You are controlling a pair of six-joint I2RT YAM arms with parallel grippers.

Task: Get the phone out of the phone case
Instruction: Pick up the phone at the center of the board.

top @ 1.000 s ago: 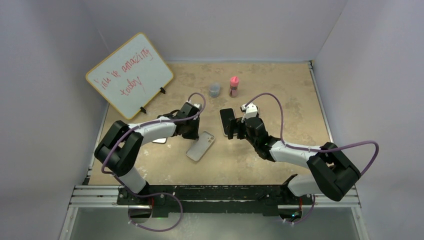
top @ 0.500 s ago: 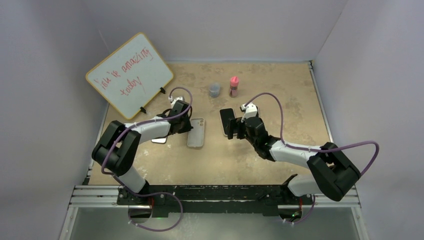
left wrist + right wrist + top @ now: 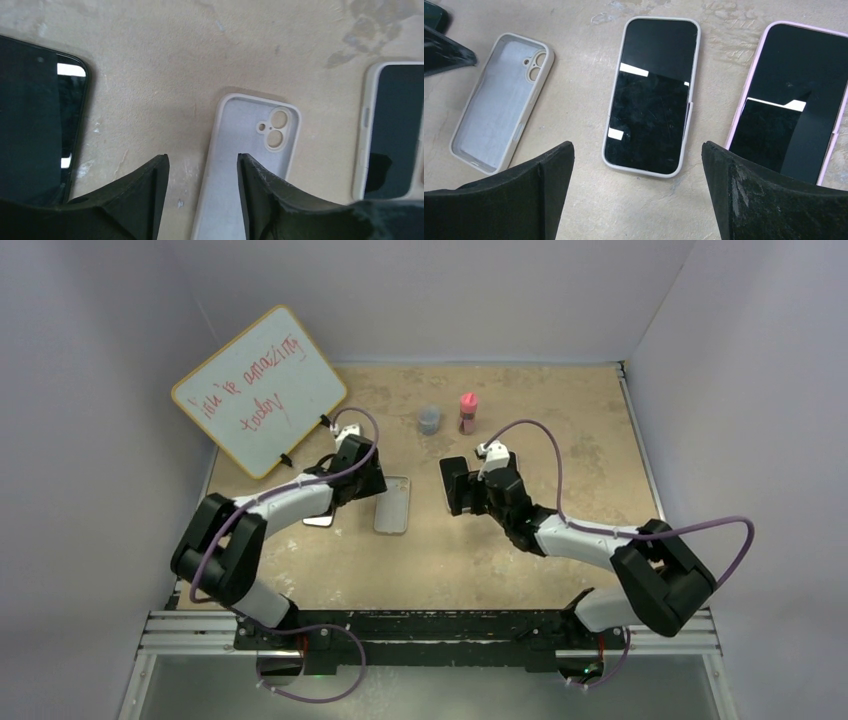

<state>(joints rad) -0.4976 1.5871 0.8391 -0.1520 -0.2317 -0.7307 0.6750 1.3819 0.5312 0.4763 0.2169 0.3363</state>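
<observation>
Left tool (image 3: 201,158) is by the upper end of the phone case (image 3: 240,130).

- left arm (image 3: 295,502), left half of top view: white mid link, chunky black joint housings either end.
- right arm (image 3: 585,538), right half: same build, white link btw black housings.
- purple cable (image 3: 357,411) along left arm; second purple cable (image 3: 527,424) along right arm.
- small white connector block (image 3: 347,430) atop each wrist.
- left gripper (image 3: 202,162): fingers (image 3: 140,200) matt black, wedge-shaped, grainy, frayed edges.
- right gripper (image 3: 636,150): same black wedges, broader, scuffed.
</observation>
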